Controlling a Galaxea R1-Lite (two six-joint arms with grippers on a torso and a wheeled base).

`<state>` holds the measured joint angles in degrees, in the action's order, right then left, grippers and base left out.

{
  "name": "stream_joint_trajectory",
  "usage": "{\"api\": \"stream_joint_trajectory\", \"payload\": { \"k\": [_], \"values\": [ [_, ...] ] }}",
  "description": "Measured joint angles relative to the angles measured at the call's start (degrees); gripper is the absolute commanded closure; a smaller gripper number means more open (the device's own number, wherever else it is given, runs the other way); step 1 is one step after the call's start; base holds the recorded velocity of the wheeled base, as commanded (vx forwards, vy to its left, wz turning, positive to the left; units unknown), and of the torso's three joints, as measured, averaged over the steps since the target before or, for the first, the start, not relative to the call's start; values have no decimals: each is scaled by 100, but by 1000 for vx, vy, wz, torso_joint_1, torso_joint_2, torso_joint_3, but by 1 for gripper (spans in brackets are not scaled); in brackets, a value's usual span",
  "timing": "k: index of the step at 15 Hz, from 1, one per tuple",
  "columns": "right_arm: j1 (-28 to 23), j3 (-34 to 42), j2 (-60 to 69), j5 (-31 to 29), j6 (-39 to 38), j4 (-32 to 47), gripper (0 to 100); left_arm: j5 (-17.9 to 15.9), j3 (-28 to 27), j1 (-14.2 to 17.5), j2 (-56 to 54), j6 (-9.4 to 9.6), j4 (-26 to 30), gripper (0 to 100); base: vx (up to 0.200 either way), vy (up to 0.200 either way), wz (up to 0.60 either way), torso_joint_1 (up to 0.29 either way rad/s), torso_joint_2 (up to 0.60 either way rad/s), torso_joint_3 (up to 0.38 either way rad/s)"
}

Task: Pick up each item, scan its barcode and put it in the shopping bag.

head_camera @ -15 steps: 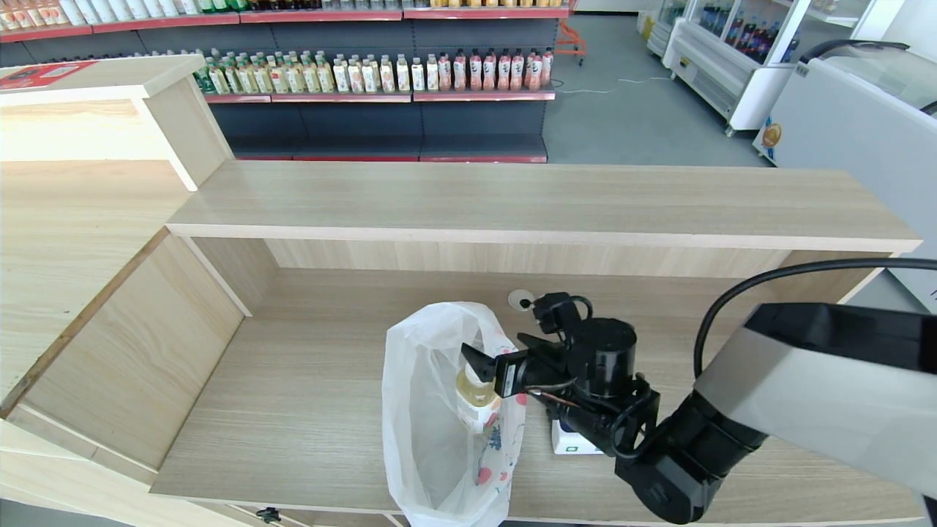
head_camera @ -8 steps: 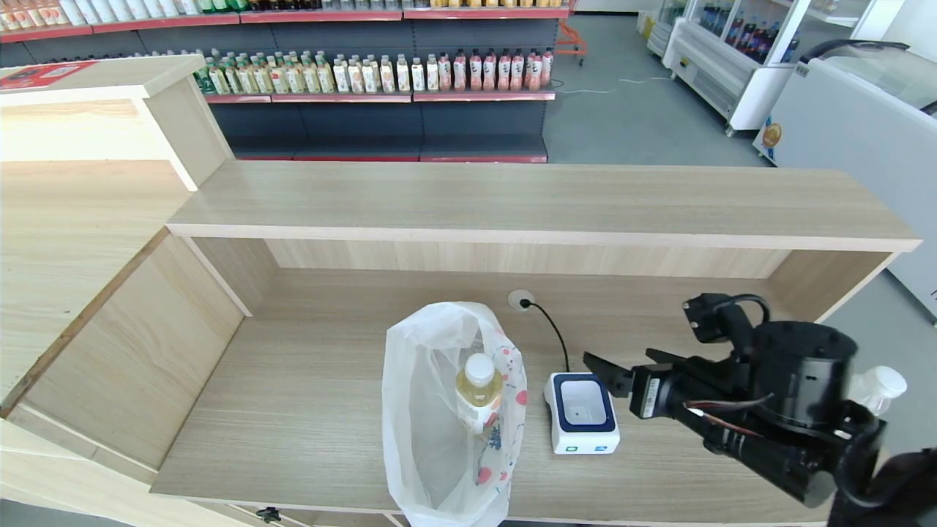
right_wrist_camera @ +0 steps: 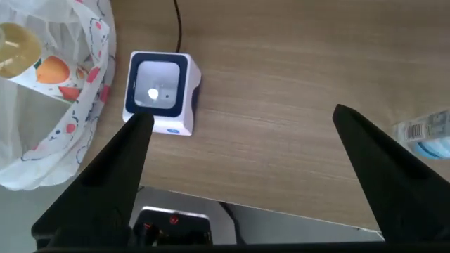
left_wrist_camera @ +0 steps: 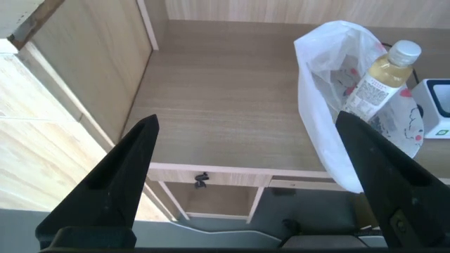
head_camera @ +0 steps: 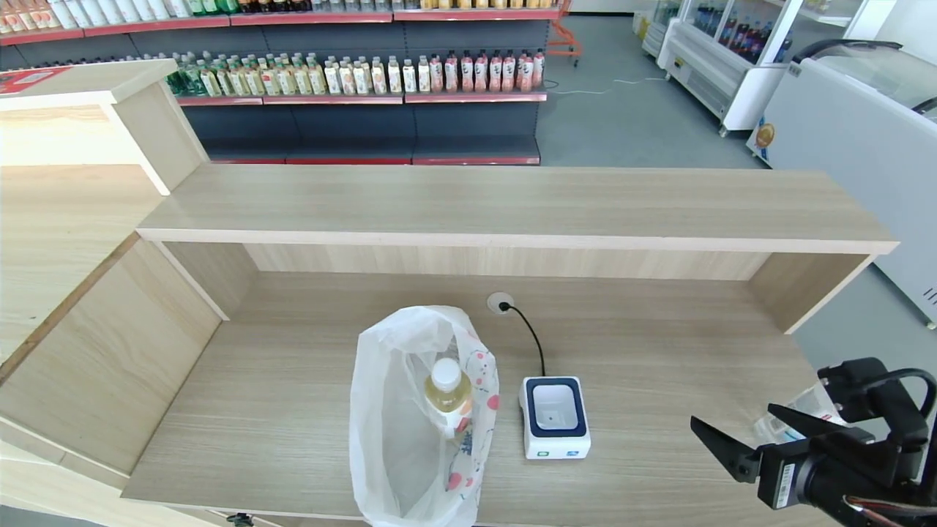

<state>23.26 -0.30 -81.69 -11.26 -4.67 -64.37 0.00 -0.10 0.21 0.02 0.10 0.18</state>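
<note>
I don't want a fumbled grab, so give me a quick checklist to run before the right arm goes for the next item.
1. Right gripper open and empty: ok.
2. White plastic shopping bag with fruit print upright, mouth open: ok.
3. Yellow drink bottle with white cap inside the bag: ok.
4. White and dark blue box scanner window uncovered: ok.
5. Left gripper open, apart from the bag: ok.
6. Clear labelled item beside the right gripper, pose: cannot tell, partly hidden.

White shopping bag (head_camera: 384, 432) stands open near the counter's (head_camera: 659, 344) front edge. White-capped bottle (head_camera: 448, 388) of yellow drink inside, leaning slightly. Scanner (head_camera: 554, 417) just beside bag. Clear labelled item (head_camera: 799, 413) at right edge.
</note>
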Motion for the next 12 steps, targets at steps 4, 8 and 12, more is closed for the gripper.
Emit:
{"api": "stream_joint_trajectory", "payload": {
  "k": [4, 8, 12],
  "values": [
    [-20, 28, 173, 0, 2, 115, 0, 0, 0, -5, 0, -5, 0, 0, 0, -200, 0, 1, 2, 4],
    [-30, 30, 245, -83, 18, 647, 0, 0, 0, -5, 0, -5, 0, 0, 0, -100, 0, 1, 0, 2],
    [-11, 30, 272, -102, 148, 711, 0, -2, 0, 1, 0, -15, -2, 0, -50, 0, 0, 1, 1, 2]
  ]
}}
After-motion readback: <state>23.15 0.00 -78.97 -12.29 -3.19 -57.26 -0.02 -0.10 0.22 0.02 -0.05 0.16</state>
